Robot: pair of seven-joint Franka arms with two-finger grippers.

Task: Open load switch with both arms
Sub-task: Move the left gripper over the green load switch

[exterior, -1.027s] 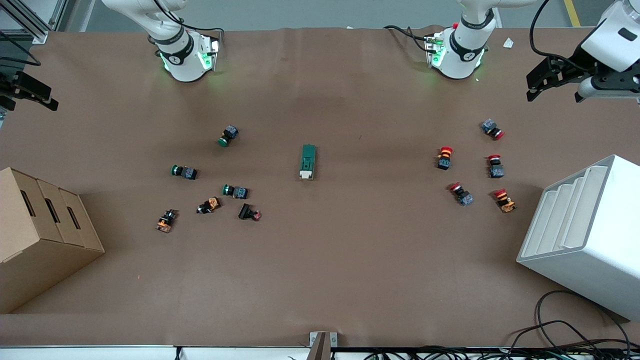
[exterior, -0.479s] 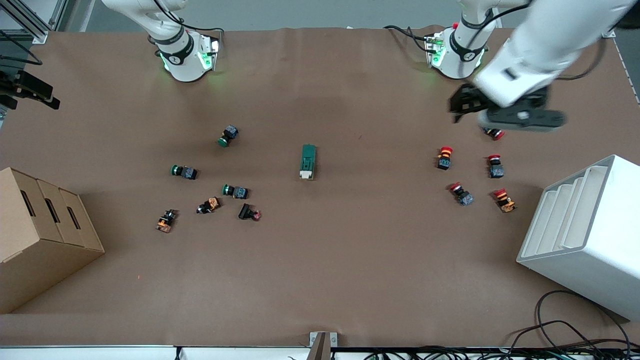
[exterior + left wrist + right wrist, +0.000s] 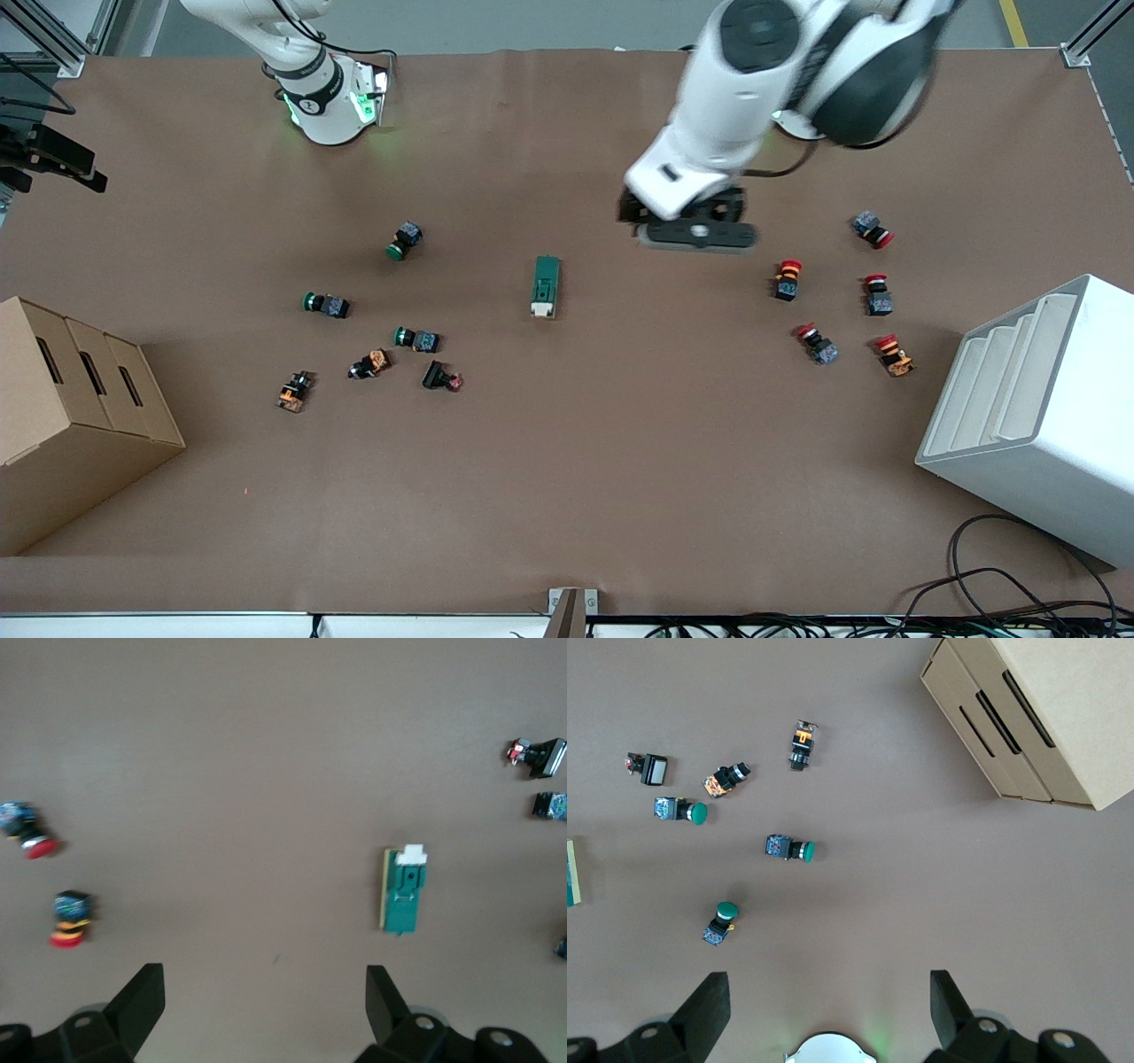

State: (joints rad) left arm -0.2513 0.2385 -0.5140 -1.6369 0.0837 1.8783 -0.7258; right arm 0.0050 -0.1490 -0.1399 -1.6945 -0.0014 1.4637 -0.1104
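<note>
**A:** What worried you in the front view?

**B:** The small dark-green rectangular load switch with the white toggle at one end (image 3: 546, 286) lay loose on the brown table covering (image 3: 567, 461), mid-table, white end nearer the camera. I judged that one gripper pushing the toggle with nothing bracing the body would just skid the block. The left gripper (image 3: 687, 223) hung over bare table between the switch and the red-capped push buttons (image 3: 788, 278), arm reaching steeply from its base. The right gripper (image 3: 53, 164) waited at the table's edge past the right arm's end.

**A:** And the left wrist view?

**B:** My left fingers (image 3: 142, 1001) stood wide apart, holding nothing. The switch (image 3: 404, 889) sat off to one side of the line between them, so I thought a straight descent would miss or clip an edge.

**A:** The right wrist view?

**B:** Right fingers (image 3: 709, 1005) also spread and empty, over the green-capped push buttons (image 3: 790, 848), near the cardboard box (image 3: 1045, 718). Only the switch's edge (image 3: 571, 872) showed, well apart; I reckoned a careless reach could scatter those buttons
</note>
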